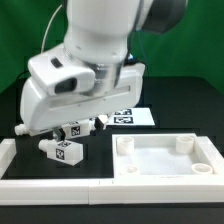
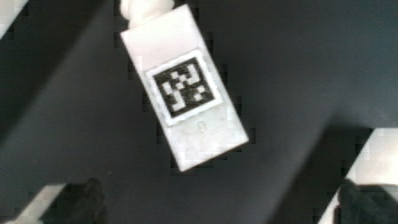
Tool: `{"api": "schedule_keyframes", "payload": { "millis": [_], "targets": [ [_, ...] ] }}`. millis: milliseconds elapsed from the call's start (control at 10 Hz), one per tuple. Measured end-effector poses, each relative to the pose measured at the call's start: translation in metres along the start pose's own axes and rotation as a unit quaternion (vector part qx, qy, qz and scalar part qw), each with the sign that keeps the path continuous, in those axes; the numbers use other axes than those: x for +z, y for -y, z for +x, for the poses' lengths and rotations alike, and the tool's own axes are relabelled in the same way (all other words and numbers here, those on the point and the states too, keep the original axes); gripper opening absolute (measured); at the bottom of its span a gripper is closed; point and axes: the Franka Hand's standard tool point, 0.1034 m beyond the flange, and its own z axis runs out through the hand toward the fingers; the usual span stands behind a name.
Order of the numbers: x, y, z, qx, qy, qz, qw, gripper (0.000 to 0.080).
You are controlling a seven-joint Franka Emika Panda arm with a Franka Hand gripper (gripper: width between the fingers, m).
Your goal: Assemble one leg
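Plainly, your gripper [image 2: 217, 203] stands spread and holds nothing. In the wrist view the two dark fingertips [image 2: 71, 203] sit well apart with only bare bench between them. The leg [image 2: 183, 88] lies flat on the bench [image 1: 190, 95] beneath the gripper, tag upward, touched by neither finger.

Its long axis runs roughly crosswise to the line joining the fingertips, though skewed a little from square, so the fingers face its long flanks rather than its ends. That is the relation your next move turns on. I judge that a shift ahead and a descent would bring the fingers down on either side of the narrow body, and a small turn of the wrist beforehand would square them to the flanks. The leg seems to lie ahead of the gap, perhaps a touch nearer one finger.

In the exterior view the hand hangs low over a cluster of small parts at that view's left. One peg [image 1: 78, 130] sits just under it and another peg [image 1: 62, 150] lies nearer the camera; you cannot tell for sure which of them the wrist camera sees. The tabletop [image 1: 165, 172] sits at that view's right, well apart from the gripper — the carry lies that way.
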Motion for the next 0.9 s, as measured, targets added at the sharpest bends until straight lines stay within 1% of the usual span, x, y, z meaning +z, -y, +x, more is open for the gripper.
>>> {"api": "schedule_keyframes", "payload": {
  "millis": [100, 200, 300, 400, 500, 600, 800, 900],
  "targets": [
    [0.012, -0.003, -0.005, -0.009, 0.027, -0.005, 1.0, 0.0648],
    [0.021, -0.006, -0.015, -0.022, 0.07, -0.01, 0.997, 0.0648],
    [0.027, -0.006, -0.02, -0.022, 0.095, -0.012, 0.995, 0.0648],
    [0.029, -0.002, -0.021, -0.023, 0.126, -0.007, 0.992, 0.0648],
    [0.03, -0.001, -0.017, -0.024, 0.135, -0.006, 0.99, 0.0648],
    [0.03, -0.002, -0.016, -0.025, 0.132, -0.007, 0.991, 0.0648],
    [0.033, -0.003, -0.017, -0.025, 0.134, -0.006, 0.991, 0.0648],
    [0.038, -0.011, -0.018, -0.034, 0.139, -0.019, 0.989, 0.0648]
  ]
}}
